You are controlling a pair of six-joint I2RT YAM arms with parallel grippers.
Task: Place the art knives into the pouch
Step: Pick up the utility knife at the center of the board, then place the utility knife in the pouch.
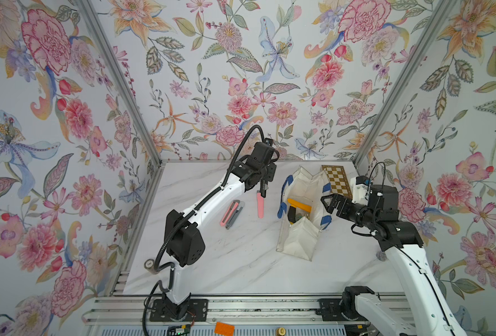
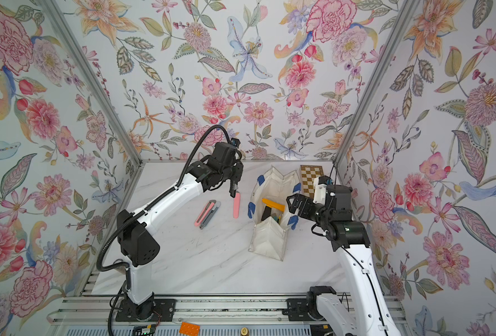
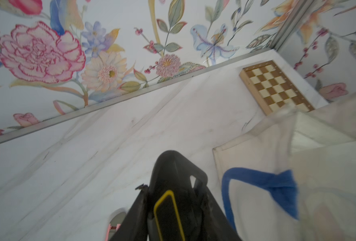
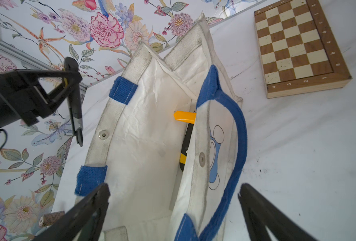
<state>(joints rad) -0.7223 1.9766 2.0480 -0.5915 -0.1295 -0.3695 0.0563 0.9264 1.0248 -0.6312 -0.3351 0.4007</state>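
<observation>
The black and yellow art knife [image 1: 260,205] [image 2: 236,206] hangs blade end down over the marble table, just left of the pouch. My left gripper [image 1: 263,188] [image 2: 234,190] is shut on its upper end. In the left wrist view the knife shows between the black fingers [image 3: 168,208]. The pouch [image 1: 296,235] [image 2: 270,241] [image 4: 147,125] stands open, with yellow and black items inside. My right gripper [image 1: 327,205] [image 2: 291,205] [image 4: 172,208] is open. Its fingers straddle the pouch's right wall, the one with the blue strap handle.
A pink knife [image 1: 226,214] and a grey knife [image 1: 235,215] lie side by side on the table, left of the held one. The chessboard [image 1: 336,180] [image 4: 298,46] lies behind the pouch near the back right corner. A small cork cylinder [image 1: 149,264] stands at the table's left edge.
</observation>
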